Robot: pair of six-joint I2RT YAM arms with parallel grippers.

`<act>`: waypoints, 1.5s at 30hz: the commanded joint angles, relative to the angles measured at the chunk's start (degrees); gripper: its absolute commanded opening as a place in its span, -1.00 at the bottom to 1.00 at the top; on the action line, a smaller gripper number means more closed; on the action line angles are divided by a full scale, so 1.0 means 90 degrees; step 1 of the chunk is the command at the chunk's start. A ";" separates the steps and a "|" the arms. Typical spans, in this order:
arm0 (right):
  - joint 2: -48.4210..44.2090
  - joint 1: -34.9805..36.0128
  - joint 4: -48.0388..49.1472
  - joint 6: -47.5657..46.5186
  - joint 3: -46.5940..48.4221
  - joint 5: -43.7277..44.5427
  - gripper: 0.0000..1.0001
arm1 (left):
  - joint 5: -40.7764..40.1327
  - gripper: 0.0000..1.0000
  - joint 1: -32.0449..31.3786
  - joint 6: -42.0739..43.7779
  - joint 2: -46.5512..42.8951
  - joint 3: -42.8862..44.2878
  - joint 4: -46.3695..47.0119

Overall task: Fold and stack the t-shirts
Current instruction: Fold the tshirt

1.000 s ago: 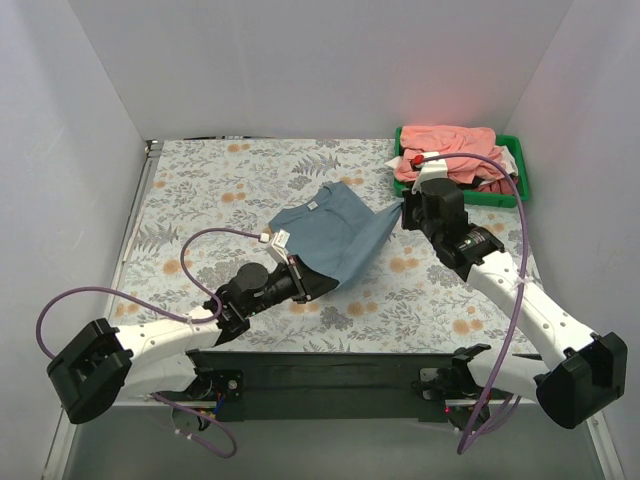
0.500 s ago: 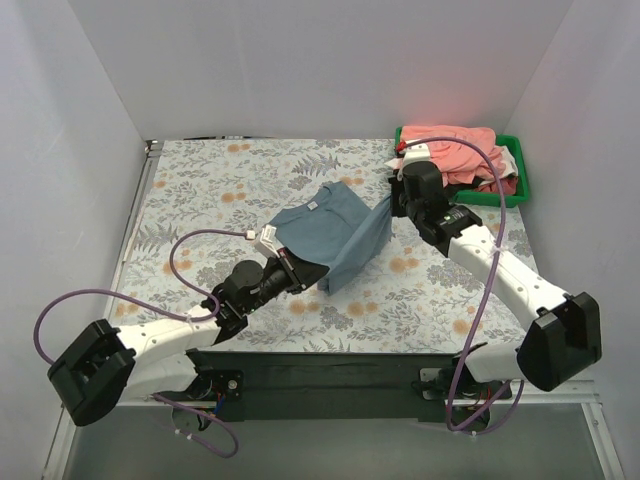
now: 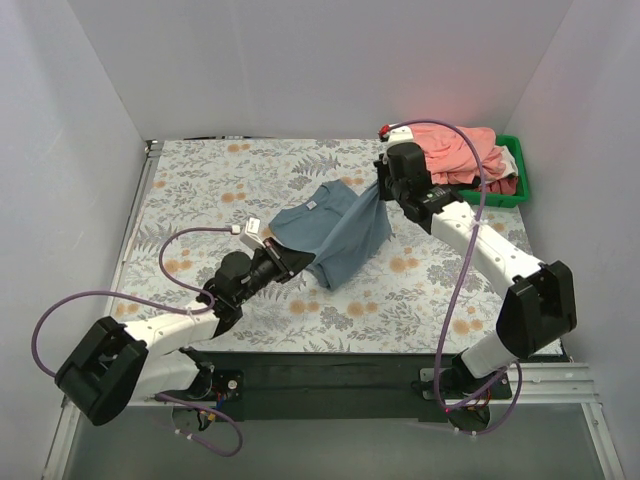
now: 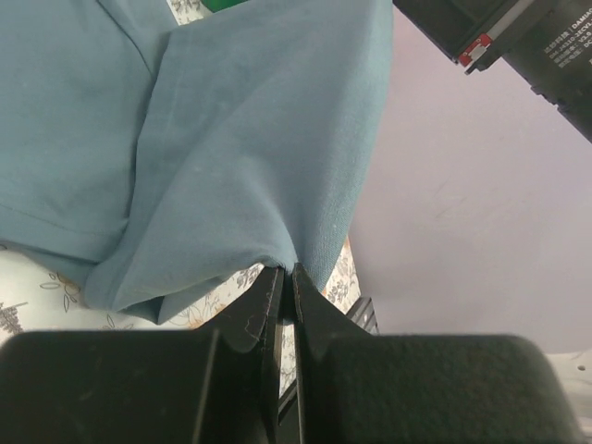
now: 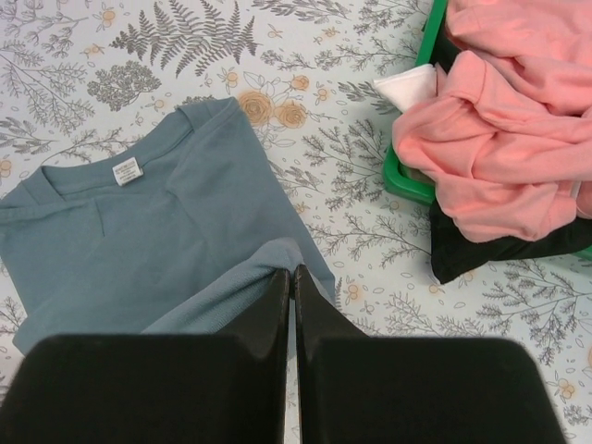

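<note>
Top external view has the blue shirt (image 3: 335, 225) roughly in the middle of the desk (image 3: 200, 190), partly lifted and bunched between the two arms. Left gripper (image 3: 300, 262) is clenched on the shirt's near edge. In the left wrist view the cloth is pinched right between the fingertips, and the rest spreads out in folds beyond them. Right gripper (image 3: 381, 184) is clamped on the far right side of the same shirt, holding that bit up off the desk, so the fabric slopes down from it toward the left gripper. Right wrist view shows the collar end lying flat on the floral cover, with the white label (image 5: 126, 171) facing up inside the neck. Everything else is in the green bin (image 5: 407, 180) at the far right corner. The pink shirts (image 5: 509, 139) are heaped on top and spilling over the rim, a black piece (image 5: 481, 254) hangs out underneath them, and a white piece (image 5: 407, 88) pokes out at the bin's edge.
</note>
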 commanded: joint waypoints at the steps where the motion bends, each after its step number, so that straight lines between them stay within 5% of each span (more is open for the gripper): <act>1: 0.0271 -0.0074 0.0463 -0.0180 0.0639 0.0328 -0.97 | 0.0631 -1.00 0.0314 -0.0039 0.0226 -0.0054 0.0198; 20: 0.2624 -0.0123 0.0384 -0.0317 0.3227 0.0025 -0.97 | 0.1980 -1.00 0.2102 -0.0411 0.2082 0.0483 0.1459; 30: 0.3816 -0.0152 0.0384 -0.0444 0.4575 -0.0239 -0.97 | 0.2752 -1.00 0.2776 -0.1123 0.3694 0.0932 0.2981; 40: 0.4802 -0.0269 0.0482 -0.0356 0.5630 -0.0512 -0.88 | 0.2654 -1.00 0.3411 -0.0938 0.4475 0.1712 0.2554; 42: 0.4900 -0.0289 0.0472 -0.0356 0.5786 -0.0736 -0.31 | 0.2654 -0.63 0.3576 -0.0899 0.4602 0.1889 0.2291; 43: 0.4872 -0.0308 0.0472 -0.0356 0.5767 -0.0785 0.02 | 0.2625 0.09 0.3597 -0.0870 0.4632 0.1938 0.2212; 44: 0.4823 -0.0308 0.0472 -0.0365 0.5709 -0.0796 0.23 | 0.2577 0.56 0.3606 -0.0783 0.4613 0.1977 0.2086; 45: 0.4755 -0.0308 0.0472 -0.0375 0.5612 -0.0786 0.56 | 0.2547 0.70 0.3597 -0.0550 0.4564 0.2035 0.1659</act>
